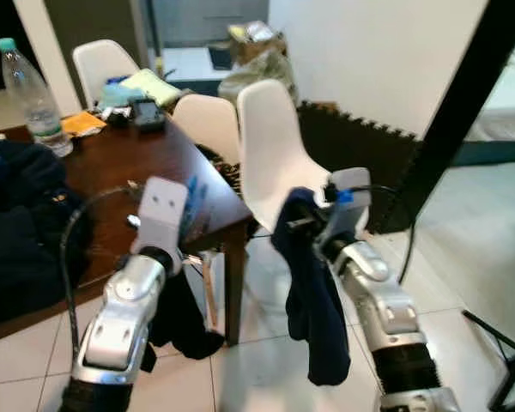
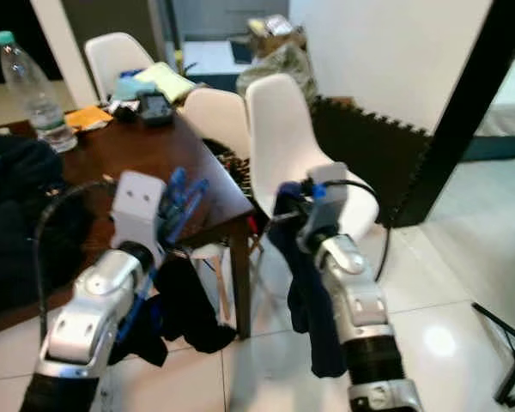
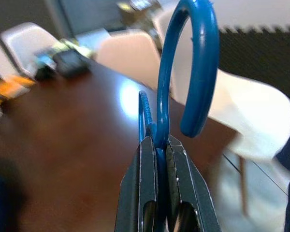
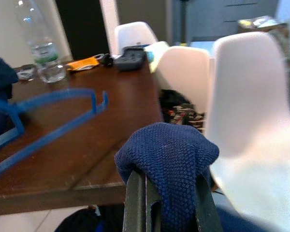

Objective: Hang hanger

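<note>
A blue plastic hanger (image 3: 188, 67) is pinched at the base of its hook by my left gripper (image 3: 158, 145), which is shut on it above the corner of the dark wooden table (image 1: 129, 163). The hanger's blue arms (image 4: 53, 121) spread over the tabletop. My right gripper (image 4: 166, 186) is shut on a dark navy knitted garment (image 1: 313, 300), which hangs down from it beside the table's corner, in front of a white chair (image 1: 275, 146).
On the table stand a water bottle (image 1: 30, 90), a dark bundle of clothes (image 1: 21, 223) and small items at the far end. More white chairs (image 1: 210, 124) line the table. A black post (image 1: 459, 112) rises at the right. Dark cloth (image 1: 184, 322) hangs under the table's edge.
</note>
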Controlling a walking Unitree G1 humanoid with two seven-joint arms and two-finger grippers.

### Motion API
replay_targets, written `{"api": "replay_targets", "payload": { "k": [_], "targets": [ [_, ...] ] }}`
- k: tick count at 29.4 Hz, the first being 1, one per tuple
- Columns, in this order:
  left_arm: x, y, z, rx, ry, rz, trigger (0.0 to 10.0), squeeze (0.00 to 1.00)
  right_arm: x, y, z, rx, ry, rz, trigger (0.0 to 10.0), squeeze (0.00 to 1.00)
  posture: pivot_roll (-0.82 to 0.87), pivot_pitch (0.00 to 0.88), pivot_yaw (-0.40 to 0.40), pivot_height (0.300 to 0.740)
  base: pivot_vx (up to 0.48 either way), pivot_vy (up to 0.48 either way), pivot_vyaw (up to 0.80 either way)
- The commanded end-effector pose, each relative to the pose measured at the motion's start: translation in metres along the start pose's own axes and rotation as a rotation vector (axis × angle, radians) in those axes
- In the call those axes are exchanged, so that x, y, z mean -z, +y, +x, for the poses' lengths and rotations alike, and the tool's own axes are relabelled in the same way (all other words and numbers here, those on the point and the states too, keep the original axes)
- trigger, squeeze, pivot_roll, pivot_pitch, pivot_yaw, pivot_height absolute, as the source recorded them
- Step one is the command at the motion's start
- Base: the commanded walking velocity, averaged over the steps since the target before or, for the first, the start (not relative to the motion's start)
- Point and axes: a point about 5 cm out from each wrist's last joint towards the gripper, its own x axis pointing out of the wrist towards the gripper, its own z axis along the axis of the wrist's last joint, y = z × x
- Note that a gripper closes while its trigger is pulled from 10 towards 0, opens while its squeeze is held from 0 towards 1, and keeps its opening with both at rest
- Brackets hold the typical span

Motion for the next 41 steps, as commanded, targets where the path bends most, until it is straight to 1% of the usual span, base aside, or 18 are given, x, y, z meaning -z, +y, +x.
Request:
{"api": "replay_targets", "payload": {
  "k": [1,2,3,5,6,7,9,10,13,15,18,20,21,24,25,32,36,41],
  "targets": [
    [-0.016,0.008,0.003,-0.035,-0.066,0.067,10.0,0.0,-0.006,-0.002,0.003,0.015,-0.038,-0.008,10.0,0.0,0.13,0.055,-0.03,0.74,0.349,0.0,0.8],
    [-0.016,0.008,0.003,-0.035,-0.066,0.067,10.0,0.0,-0.006,-0.002,0.003,0.015,-0.038,-0.008,10.0,0.0,0.13,0.055,-0.03,0.74,0.349,0.0,0.8],
    [-0.023,0.014,0.005,-0.059,-0.087,0.084,10.0,0.0,-0.008,0.0,0.005,0.013,-0.048,-0.005,10.0,0.0,0.13,0.055,-0.029,0.74,0.345,0.0,0.8],
    [-0.023,0.014,0.005,-0.059,-0.087,0.084,10.0,0.0,-0.008,0.0,0.005,0.013,-0.048,-0.005,10.0,0.0,0.13,0.055,-0.029,0.74,0.345,0.0,0.8],
    [-0.031,0.021,0.008,-0.084,-0.112,0.098,10.0,0.0,-0.009,0.002,0.008,0.011,-0.059,-0.002,10.0,0.0,0.13,0.054,-0.029,0.74,0.326,0.0,0.8],
    [-0.031,0.021,0.008,-0.084,-0.112,0.098,10.0,0.0,-0.009,0.002,0.008,0.011,-0.059,-0.002,10.0,0.0,0.13,0.054,-0.029,0.74,0.326,0.0,0.8],
    [-0.05,0.034,0.012,-0.126,-0.169,0.125,10.0,0.0,-0.012,0.007,0.012,0.004,-0.078,0.005,10.0,0.0,0.14,0.05,-0.026,0.74,0.317,0.0,0.8],
    [-0.058,0.038,0.013,-0.132,-0.194,0.133,10.0,0.0,-0.013,0.009,0.014,0.002,-0.087,0.009,10.0,0.0,0.14,0.05,-0.026,0.74,0.296,0.0,0.8],
    [-0.064,0.039,0.014,-0.125,-0.21,0.136,10.0,0.0,-0.015,0.01,0.017,0.002,-0.099,0.015,10.0,0.0,0.14,0.05,-0.026,0.74,0.194,0.0,0.8],
    [-0.064,0.039,0.014,-0.125,-0.21,0.136,10.0,0.0,-0.015,0.01,0.017,0.002,-0.099,0.015,10.0,0.0,0.14,0.05,-0.026,0.74,0.0,0.0,0.8],
    [-0.064,0.037,0.014,-0.112,-0.21,0.123,10.0,0.0,-0.016,0.011,0.018,0.003,-0.104,0.017,10.0,0.0,0.15,0.046,-0.019,0.74,0.0,0.0,0.8],
    [-0.056,0.026,0.014,-0.068,-0.182,0.101,10.0,0.0,-0.021,0.011,0.022,0.004,-0.119,0.018,10.0,0.0,0.15,0.042,-0.021,0.74,0.0,0.0,0.8],
    [-0.056,0.026,0.014,-0.068,-0.182,0.101,10.0,0.0,-0.021,0.011,0.022,0.004,-0.119,0.018,10.0,0.0,0.15,0.042,-0.021,0.74,0.0,0.0,0.79],
    [-0.049,0.015,0.013,-0.02,-0.156,0.083,10.0,0.0,-0.028,0.01,0.026,0.005,-0.14,0.016,10.0,0.0,0.15,0.041,-0.021,0.74,0.0,0.0,0.79],
    [-0.049,0.015,0.013,-0.02,-0.156,0.083,10.0,0.0,-0.028,0.01,0.026,0.005,-0.14,0.016,10.0,0.0,0.15,0.041,-0.021,0.74,0.0,0.0,0.79],
    [-0.04,-0.001,0.013,0.062,-0.117,0.043,10.0,0.0,-0.043,0.008,0.038,0.009,-0.181,0.009,10.0,0.0,0.15,0.033,-0.026,0.74,0.0,0.0,0.79],
    [-0.037,-0.004,0.013,0.073,-0.106,0.045,10.0,0.0,-0.045,0.009,0.041,0.01,-0.183,0.011,10.0,0.0,0.16,0.032,-0.027,0.74,0.0,0.0,0.0],
    [-0.037,-0.006,0.013,0.088,-0.111,0.039,10.0,0.0,-0.043,0.011,0.044,0.014,-0.166,0.006,10.0,0.0,0.15,0.03,-0.025,0.74,0.361,0.0,0.0]
  ]
}}
